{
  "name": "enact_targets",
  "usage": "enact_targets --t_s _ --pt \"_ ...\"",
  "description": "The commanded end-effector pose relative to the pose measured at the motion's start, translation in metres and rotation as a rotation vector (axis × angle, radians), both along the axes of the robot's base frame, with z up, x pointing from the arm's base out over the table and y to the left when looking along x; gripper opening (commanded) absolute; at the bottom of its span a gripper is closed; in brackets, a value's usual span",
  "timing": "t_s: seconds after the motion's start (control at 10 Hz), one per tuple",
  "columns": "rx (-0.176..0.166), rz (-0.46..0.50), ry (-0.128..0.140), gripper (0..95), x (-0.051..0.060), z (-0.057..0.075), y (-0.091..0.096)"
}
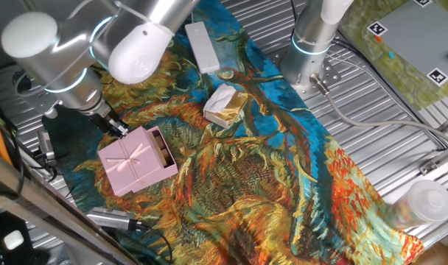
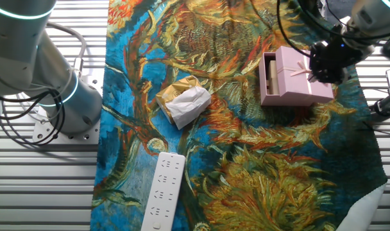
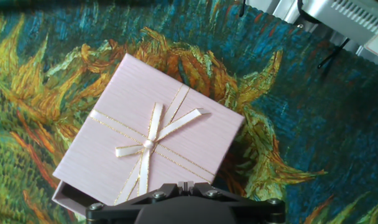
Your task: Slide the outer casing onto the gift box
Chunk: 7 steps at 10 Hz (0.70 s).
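The outer casing point(image 1: 133, 160) is a pale-pink square lid with a ribbon bow, lying askew on the gift box. It also shows in the other fixed view point(image 2: 299, 77) and in the hand view point(image 3: 148, 146). The gift box point(image 1: 163, 149) sits mostly under the lid. Its tan-lined end sticks from under one side point(image 2: 270, 76), and a pink corner of it shows in the hand view point(image 3: 68, 198). My gripper point(image 1: 117, 126) is shut and empty, right at the lid's edge, on a side next to the box's open end. It also shows in the other fixed view point(image 2: 323, 64).
A cream-and-gold wrapped lump point(image 1: 225, 105) lies mid-cloth. A long white bar point(image 1: 203, 46) lies beyond it. A second arm's base point(image 1: 312, 44) stands at the cloth's edge. Cables and a metal tool point(image 1: 110, 218) lie beside the lid. A clear bottle point(image 1: 423, 200) is at the far right.
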<state>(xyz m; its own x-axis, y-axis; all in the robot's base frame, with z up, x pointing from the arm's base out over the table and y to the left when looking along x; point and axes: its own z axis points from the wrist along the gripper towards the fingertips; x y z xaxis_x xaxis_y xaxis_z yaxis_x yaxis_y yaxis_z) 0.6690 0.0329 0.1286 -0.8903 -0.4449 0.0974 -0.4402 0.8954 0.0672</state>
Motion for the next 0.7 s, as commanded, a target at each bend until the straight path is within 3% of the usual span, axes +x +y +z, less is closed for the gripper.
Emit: enact_targets --t_s 0.1,0.5,0.7 --pt "-0.011 -0.02 0.01 0.0 0.0019 -0.0002 0.0001" --pt "-0.006 -0.045 0.032 0.0 0.0019 -0.0002 0.0001" --pt "0.006 -0.036 0.029 0.0 0.0019 -0.0002 0.0001"
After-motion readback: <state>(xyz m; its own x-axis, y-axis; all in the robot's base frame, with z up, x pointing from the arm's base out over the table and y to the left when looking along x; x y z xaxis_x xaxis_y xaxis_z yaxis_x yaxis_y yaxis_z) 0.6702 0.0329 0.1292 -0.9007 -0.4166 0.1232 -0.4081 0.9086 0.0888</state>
